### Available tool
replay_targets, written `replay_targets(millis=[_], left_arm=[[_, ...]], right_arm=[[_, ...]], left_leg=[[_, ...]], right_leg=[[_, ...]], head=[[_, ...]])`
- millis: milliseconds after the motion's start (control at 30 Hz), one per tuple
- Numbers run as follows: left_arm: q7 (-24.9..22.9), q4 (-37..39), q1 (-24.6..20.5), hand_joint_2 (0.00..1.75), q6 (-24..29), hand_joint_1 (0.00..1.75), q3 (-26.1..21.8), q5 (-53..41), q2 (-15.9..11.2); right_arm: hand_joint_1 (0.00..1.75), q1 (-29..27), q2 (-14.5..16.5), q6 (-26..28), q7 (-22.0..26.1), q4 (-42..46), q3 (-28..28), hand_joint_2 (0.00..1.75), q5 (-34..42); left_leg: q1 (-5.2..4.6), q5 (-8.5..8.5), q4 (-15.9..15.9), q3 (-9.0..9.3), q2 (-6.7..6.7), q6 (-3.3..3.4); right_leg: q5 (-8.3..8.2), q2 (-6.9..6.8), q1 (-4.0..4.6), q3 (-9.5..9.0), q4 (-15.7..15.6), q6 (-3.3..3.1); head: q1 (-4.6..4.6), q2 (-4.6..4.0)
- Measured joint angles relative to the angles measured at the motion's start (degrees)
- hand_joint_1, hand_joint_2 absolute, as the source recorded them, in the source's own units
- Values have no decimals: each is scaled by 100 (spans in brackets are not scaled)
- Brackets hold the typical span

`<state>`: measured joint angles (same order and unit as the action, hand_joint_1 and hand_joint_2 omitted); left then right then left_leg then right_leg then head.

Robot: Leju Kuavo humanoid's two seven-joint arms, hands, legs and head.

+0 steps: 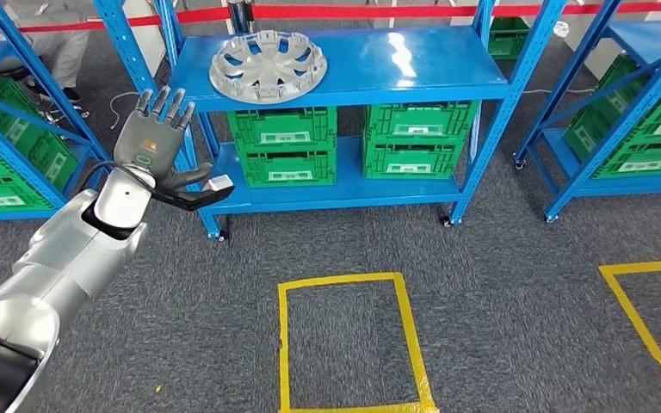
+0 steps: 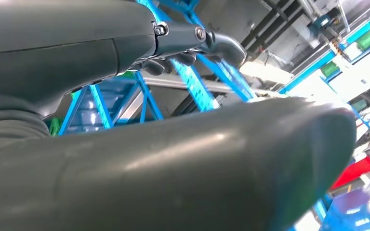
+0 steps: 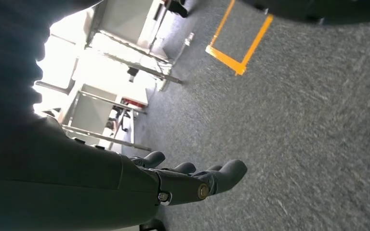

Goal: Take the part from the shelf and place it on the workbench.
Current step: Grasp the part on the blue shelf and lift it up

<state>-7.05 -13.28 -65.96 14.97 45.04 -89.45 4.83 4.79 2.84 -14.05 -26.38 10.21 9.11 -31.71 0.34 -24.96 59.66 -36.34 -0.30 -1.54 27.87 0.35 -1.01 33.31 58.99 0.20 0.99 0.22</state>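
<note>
- The wheel cover [image 1: 268, 65] lay flat on the blue shelf's [image 1: 413, 69] top board.
- The left robot hand [image 1: 157, 142] was raised before the shelf, fingers spread, empty.
- The right robot hand [image 3: 183, 180] hung over carpet [image 3: 308, 120], fingers loosely extended, holding nothing.

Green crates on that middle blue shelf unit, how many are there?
4, in two stacks of two on the lower shelf: left stack upper and lower; right stack upper and lower. Any behind them would be hidden.
</note>
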Motion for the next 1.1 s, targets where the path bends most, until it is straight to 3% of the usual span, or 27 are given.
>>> replay_targets(millis=[67, 133, 233, 267, 300, 333, 400, 467, 533, 633, 733, 800, 833, 867, 933, 1000, 1100], left_arm=[[1, -3, -4, 0, -1, 0, 3, 1, 1], [-1, -9, -20, 0, -2, 0, 6, 1, 0], [1, -10, -14, 0, 0, 0, 11, 2, 20], [2, -8, -1, 0, 0, 0, 14, 2, 23], [3, -5, 9, 0, -1, 0, 18, 2, 23], [3, -4, 14, 0, -1, 0, 21, 2, 23], [3, -6, 12, 0, -4, 0, 23, 2, 27], [10, -6, 4, 0, -40, 0, 25, -1, 29], [33, -5, -3, 0, -124, 0, 31, -9, 31], [55, -11, -14, 0, -248, 0, 38, -2, 25], [55, -1, -4, 0, -365, 0, 38, 66, -1], [54, 7, 40, 0, -404, 0, 38, 105, -21], [52, 9, 52, 0, -412, 0, 38, 115, -30], [51, 9, 56, 0, -413, 0, 38, 117, -36], [47, 4, 49, 0, -413, 0, 38, 120, -47], [47, -2, 48, 0, -413, 0, 38, 124, -50], [-28, -11, 51, 0, -413, 0, 18, 378, -48]], right_arm=[[0, 0, 1, 0, -1, 0, -1, 175, 0], [0, -3, 2, -8, -1, 0, -1, 175, 0], [0, -1, 3, -16, -1, 0, -1, 175, 0], [0, -5, 3, -16, -1, 0, -1, 175, 0], [0, -10, 3, -15, -2, 0, -1, 175, 0], [0, -16, 3, -15, -2, 0, -1, 175, 0], [0, -20, 3, -15, -3, 0, 0, 175, 0], [0, -9, 3, -15, -11, 0, 0, 175, -1], [0, -1, 4, -15, -27, 0, 0, 175, -4], [0, -6, 9, -15, -38, 0, 0, 175, -13], [0, 1, 11, -13, -48, 0, 1, 175, -31], [0, -1, 11, -13, -54, 0, 1, 175, -35], [0, -7, 11, -13, -56, 0, 1, 175, -38], [0, -12, 11, -13, -56, 0, 1, 175, -42], [0, -14, 11, -13, -51, 0, 1, 175, -49], [0, -2, 11, -13, -46, 0, 0, 175, -50], [0, 7, 11, -13, -57, 0, 0, 175, -55]], left_leg=[[-4, -9, -33, 17, -4, 88], [15, -14, -67, 53, -8, 171], [9, -49, -78, 89, -11, 248], [-1, -64, -73, 98, -13, 259], [-8, -82, -66, 111, -15, 264], [-13, -101, -58, 129, -17, 262], [-21, -152, -45, 180, -21, 240], [-42, -196, -35, 209, -28, 191], [-52, -211, -49, 216, -35, 127], [-39, -320, 94, 145, -29, 29], [-15, -716, 1041, -336, -11, -42], [4, -768, 1494, -627, -6, -64], [11, -643, 1426, -632, -4, -64], [16, -435, 1150, -528, -2, -58], [13, -71, 377, -181, 4, -30], [-5, 11, -18, 18, 2, 21], [-10, -10, -70, 62, -6, 127]], right_leg=[[14, -3, -8, -6, -18, 66], [137, -10, -15, 82, 180, 117], [536, -14, -11, 654, 1217, 143], [583, -14, -6, 847, 1504, 142], [526, -14, -1, 953, 1605, 134], [364, -14, 4, 945, 1478, 119], [-75, -15, 17, 652, 745, 66], [-267, -14, 42, 371, 148, 20], [-243, -11, 64, 302, 21, -14], [-250, -15, 27, 241, -34, -102], [-215, -22, 13, 171, -58, -176], [-180, -14, 12, 137, -52, -187], [-159, -8, 11, 116, -46, -180], [-136, -3, 9, 89, -39, -167], [-78, 3, 18, 44, -14, -115], [-40, 2, 33, 32, -6, -50], [-9, -6, 29, 23, -5, 44]], head=[[-7, 0], [-12, 0], [-28, 0], [-28, 0], [-30, 0], [-31, 0], [-30, 0], [-27, 0], [-25, 0], [-15, 0], [-4, 0], [-4, 0], [-4, 0], [-4, 0], [-3, 0], [-9, 0], [-14, 0]])
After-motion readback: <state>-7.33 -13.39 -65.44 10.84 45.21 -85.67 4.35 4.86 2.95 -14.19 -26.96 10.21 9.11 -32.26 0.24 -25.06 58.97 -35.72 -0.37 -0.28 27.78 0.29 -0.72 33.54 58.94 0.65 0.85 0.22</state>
